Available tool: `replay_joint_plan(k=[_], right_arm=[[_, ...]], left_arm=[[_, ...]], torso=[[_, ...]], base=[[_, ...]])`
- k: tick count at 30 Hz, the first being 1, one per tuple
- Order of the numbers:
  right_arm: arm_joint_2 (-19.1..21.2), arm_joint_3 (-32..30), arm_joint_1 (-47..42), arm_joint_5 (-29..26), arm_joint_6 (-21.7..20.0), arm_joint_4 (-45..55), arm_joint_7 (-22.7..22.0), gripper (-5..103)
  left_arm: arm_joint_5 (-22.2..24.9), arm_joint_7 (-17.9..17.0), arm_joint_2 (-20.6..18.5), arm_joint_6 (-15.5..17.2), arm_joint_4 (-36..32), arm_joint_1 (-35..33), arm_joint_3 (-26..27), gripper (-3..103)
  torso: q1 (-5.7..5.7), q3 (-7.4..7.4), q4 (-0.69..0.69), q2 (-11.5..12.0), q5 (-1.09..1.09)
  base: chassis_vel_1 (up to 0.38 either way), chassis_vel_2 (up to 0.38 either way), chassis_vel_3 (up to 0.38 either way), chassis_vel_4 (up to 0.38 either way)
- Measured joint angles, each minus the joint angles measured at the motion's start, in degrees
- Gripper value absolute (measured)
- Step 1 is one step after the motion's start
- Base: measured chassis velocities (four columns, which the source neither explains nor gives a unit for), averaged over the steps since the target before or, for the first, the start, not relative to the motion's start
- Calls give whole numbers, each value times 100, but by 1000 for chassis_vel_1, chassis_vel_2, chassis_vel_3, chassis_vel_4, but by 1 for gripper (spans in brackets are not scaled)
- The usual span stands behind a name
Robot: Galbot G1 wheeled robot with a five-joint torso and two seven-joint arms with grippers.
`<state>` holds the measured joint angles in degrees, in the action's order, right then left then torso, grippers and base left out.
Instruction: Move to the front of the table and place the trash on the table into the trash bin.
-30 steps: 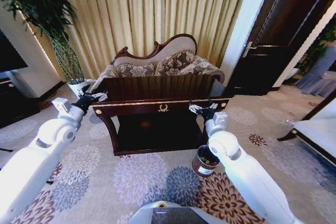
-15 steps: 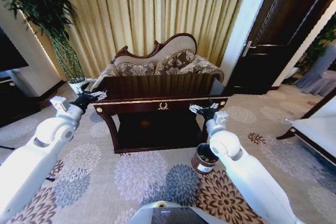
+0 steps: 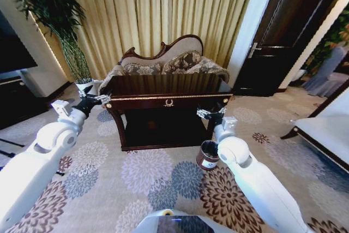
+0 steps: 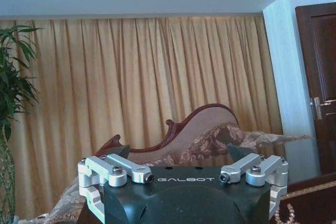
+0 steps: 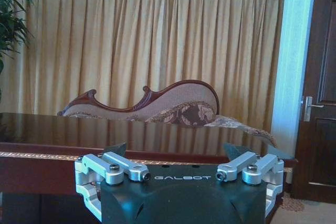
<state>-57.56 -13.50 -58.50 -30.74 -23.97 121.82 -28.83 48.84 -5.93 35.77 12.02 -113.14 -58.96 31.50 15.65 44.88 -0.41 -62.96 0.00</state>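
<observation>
I see the dark glossy desk [image 3: 166, 85] straight ahead, its gold emblem facing me, with a patterned sofa [image 3: 163, 64] and gold curtains [image 3: 158, 9] behind it. Its top looks bare from here; I cannot make out any trash on it. The trash bin [image 3: 208, 154] stands on the flowered carpet [image 3: 147, 173] near the desk's front right leg, beside my right arm. My left gripper [image 3: 96, 100] hangs just off the desk's front left corner, fingers apart and empty. My right gripper [image 3: 209, 114] hangs in front of the desk's right end, higher than its top edge, fingers also apart and empty. A potted plant [image 3: 57, 20] stands at far left, and a dark door [image 3: 283, 31] at right.
</observation>
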Motion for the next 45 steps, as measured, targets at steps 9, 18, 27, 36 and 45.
replay_joint_plan(k=[9, 18, 27, 36, 45], right_arm=[[-18, -8, 6, 15, 2, -69, 3, 100], [-21, -16, 13, 25, -7, -80, 3, 100], [17, -33, 11, 28, -9, -55, 3, 100], [38, -22, 6, 88, 131, -72, 30, 100], [7, -22, -29, 112, 230, -154, 37, 100]], left_arm=[[-2, 29, 1, -23, 0, -15, -2, 100], [-9, 38, 5, -40, -31, -44, 7, 100], [-14, 28, 0, -62, -84, -89, 26, 100], [-14, -5, 9, -81, -173, -209, 81, 100], [-24, -64, 25, -81, -230, -289, 112, 100]], torso=[[1, 0, 1, 0, 0], [0, 0, 4, 0, -1], [1, 0, -1, 1, 0], [-4, -2, 2, -2, 1], [3, 2, 3, 2, 1]], base=[[170, -168, -168, 163], [181, -188, -178, 201], [110, -210, -115, 199], [116, -190, -102, 224], [23, -2, -25, 5]])
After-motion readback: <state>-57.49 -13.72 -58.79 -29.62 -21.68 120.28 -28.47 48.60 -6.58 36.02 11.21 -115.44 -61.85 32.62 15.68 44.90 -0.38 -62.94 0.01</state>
